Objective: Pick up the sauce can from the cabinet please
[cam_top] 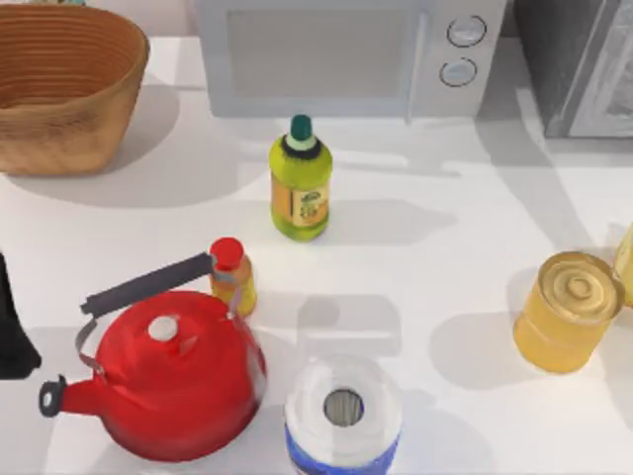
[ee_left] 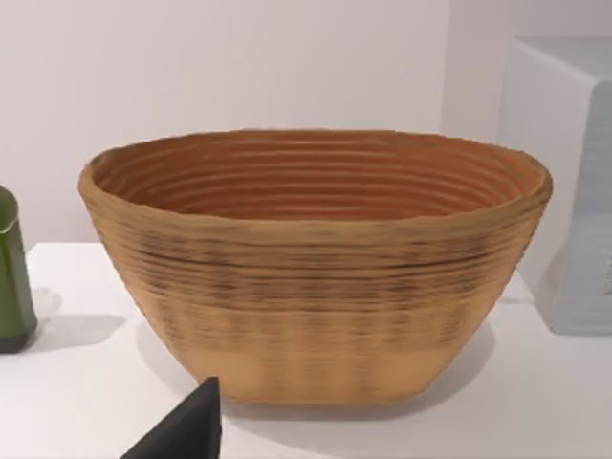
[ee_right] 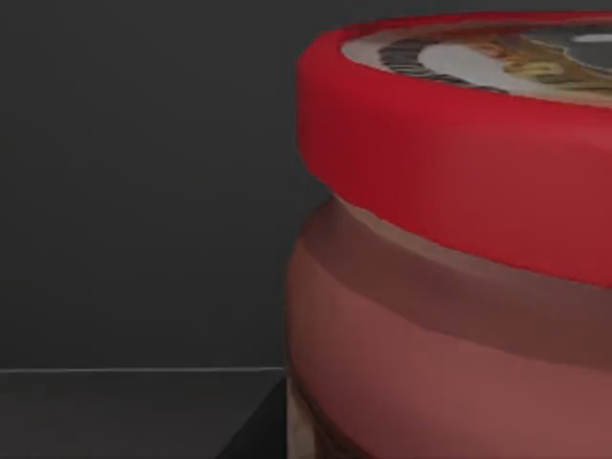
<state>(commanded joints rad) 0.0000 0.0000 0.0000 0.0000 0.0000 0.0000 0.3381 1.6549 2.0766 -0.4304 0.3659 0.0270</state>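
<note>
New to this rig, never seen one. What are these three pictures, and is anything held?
It is a simulated pair of AgileX arms at a white table. One camera looks down from above; the other two ride on the wrists.

From above: a woven basket, a microwave, a green bottle, a red kettle, a small yellow bottle, a paper roll and a golden can.

The left wrist camera faces the basket. The right wrist camera sits close against the red-rimmed sauce can in a dark space. Nothing visibly held.

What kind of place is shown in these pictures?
Probably a kitchen counter: a microwave stands at the back of the white table, with a red kettle, a woven basket and a golden can.
</note>
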